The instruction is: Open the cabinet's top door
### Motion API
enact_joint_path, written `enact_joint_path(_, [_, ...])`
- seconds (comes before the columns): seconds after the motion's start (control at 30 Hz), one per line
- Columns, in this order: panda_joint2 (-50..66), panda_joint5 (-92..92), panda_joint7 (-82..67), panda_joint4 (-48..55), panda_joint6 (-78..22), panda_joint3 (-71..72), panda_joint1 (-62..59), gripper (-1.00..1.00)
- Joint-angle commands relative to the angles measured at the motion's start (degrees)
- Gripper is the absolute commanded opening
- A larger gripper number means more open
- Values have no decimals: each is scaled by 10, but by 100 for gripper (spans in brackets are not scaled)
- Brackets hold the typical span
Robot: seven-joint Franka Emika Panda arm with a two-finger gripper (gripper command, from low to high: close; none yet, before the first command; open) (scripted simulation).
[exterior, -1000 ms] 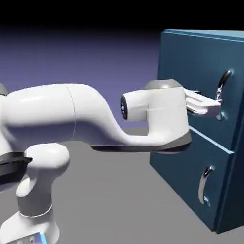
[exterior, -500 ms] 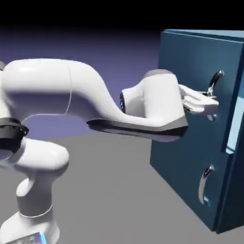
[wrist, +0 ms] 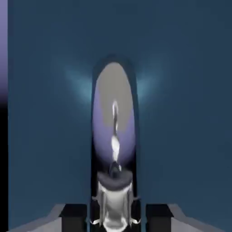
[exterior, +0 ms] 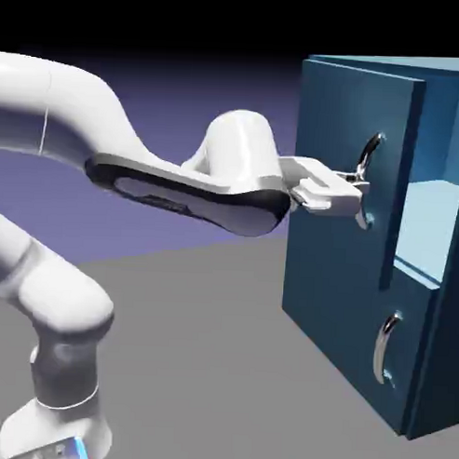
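The dark blue cabinet (exterior: 444,371) stands at the exterior view's right. Its top door (exterior: 340,116) is pulled out from the front, and the lighter blue inside (exterior: 431,226) shows behind it. My gripper (exterior: 358,187) is shut on the door's long curved silver handle (exterior: 368,154), near the handle's middle. In the hand view the silver handle (wrist: 115,136) runs up the middle of the blue door panel (wrist: 181,113). It is held between my grey fingertips (wrist: 74,216) at the bottom edge, where the gripper (wrist: 115,214) grips it.
Below the top door sits the shorter blue panel (exterior: 337,321) with its smaller silver handle (exterior: 387,346), closed. My white arm (exterior: 179,185) stretches in from the left above the grey table (exterior: 201,363).
The gripper shut on the handle and drew back to the left with it. The top door came out from the cabinet, uncovering the light blue inside. The arm's elbow rose.
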Motion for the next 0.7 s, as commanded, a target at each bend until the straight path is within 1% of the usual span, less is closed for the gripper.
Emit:
enact_joint_path(0.0, [-9, 20, -12, -13, -2, 19, -21, -100])
enact_joint_path(0.33, [-132, 255, -129, -138, -2, 211, -223, -100])
enact_joint_path(0.67, [-271, 504, -260, -220, 56, 357, -377, -100])
